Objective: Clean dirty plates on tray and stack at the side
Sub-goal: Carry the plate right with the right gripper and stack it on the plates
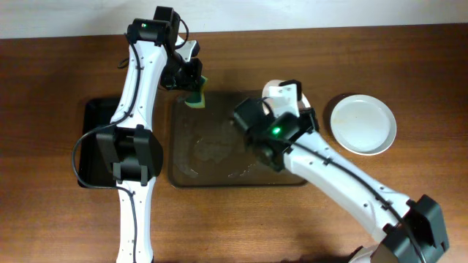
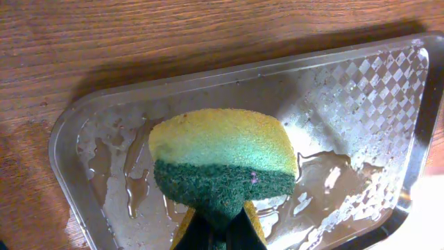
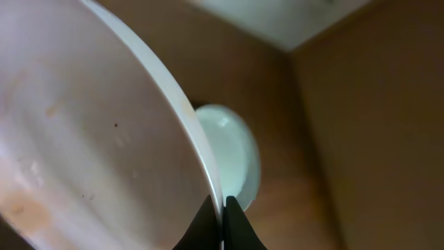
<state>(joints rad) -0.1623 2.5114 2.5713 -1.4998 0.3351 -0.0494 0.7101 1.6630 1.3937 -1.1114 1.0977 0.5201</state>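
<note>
Left wrist: my left gripper (image 2: 216, 235) is squeezing a yellow-green sponge (image 2: 222, 156) between near-closed jaws, above the wet brown rectangular tray (image 2: 347, 90). My right gripper (image 3: 223, 212) is pinching a smeared round white plate (image 3: 90, 139) by its rim, and a second white plate (image 3: 232, 149) is lying beyond those jaws.

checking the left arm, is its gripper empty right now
No, the left gripper is shut on a yellow and green sponge, held over the wet tray.

Tray (image 1: 219, 174) middle open; sponge (image 1: 197, 96) blocks far-left corner, right arm (image 1: 329, 173) covers right side.
</note>
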